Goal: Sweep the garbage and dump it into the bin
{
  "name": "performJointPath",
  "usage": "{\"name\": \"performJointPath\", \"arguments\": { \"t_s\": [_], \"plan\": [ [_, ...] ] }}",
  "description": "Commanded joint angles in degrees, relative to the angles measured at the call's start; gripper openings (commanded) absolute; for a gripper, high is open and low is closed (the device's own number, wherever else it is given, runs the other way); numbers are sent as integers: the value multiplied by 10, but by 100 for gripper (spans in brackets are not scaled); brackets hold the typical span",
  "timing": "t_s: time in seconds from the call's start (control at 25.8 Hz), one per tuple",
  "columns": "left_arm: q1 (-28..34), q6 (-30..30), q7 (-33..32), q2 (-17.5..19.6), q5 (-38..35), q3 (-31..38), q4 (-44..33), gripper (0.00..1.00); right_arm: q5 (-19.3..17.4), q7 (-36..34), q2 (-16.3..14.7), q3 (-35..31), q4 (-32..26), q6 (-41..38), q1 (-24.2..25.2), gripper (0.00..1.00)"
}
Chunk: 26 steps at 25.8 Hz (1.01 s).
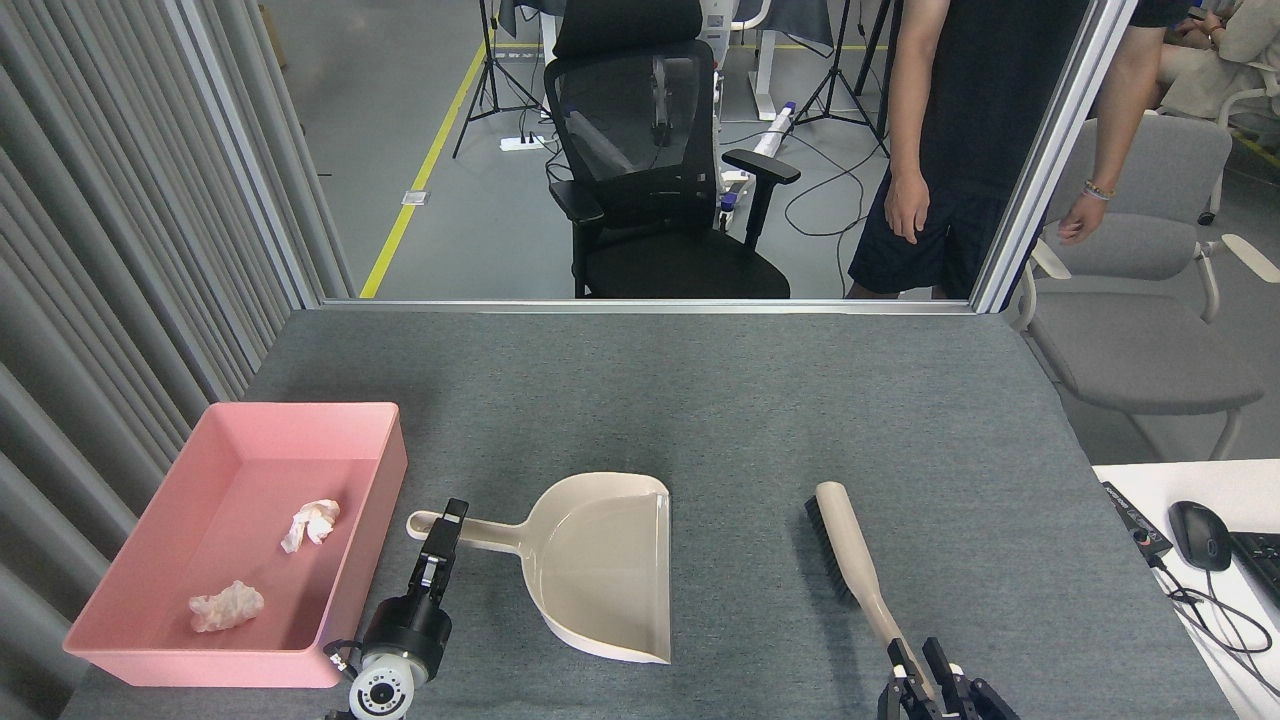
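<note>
- Seen at lower left of the frame: shallow rectangular pink plastic bin on the grey felt-covered table.
- Inside it, two small crumpled wads of white tissue garbage: one near the middle of the floor, another nearer the bottom edge.
- No loose garbage visible anywhere on the table surface.
- Lower centre: beige plastic dustpan with long handle, pan looking empty, appearing to lie flat on the table, open mouth facing right.
- Left end effector open around the dustpan handle, just right of the bin wall.
- Lower right of centre: beige hand brush with dark bristles, head well apart from the dustpan, bristles facing left.
- Right end effector at the bottom edge, opening around the end of the brush handle.
- Beyond the table's far edge: black mesh office chair, a person's legs and hands, a grey chair at upper right.
- Judged from this layout: sweeping and dumping apparently finished, garbage already in the bin; probably left only to finish releasing both tools and pull the arms clear.
</note>
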Motion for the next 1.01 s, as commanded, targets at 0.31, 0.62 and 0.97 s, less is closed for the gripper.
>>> {"name": "performJointPath", "arguments": {
  "t_s": [0.31, 0.62, 0.97],
  "plan": [
    [80, 83, -28, 1, -3, -7, -145, 98, -7, 5, -4, -3, -12, -5, -8, 72],
    [203, 115, -34, 8, -56, -33, -358, 98, -9, 17, 36, 6, -78, -15, -2, 89],
    [233, 153, -44, 15, -205, -63, -499, 98, 0, 43, 81, 7, -56, 26, -90, 93]
  ]
}}
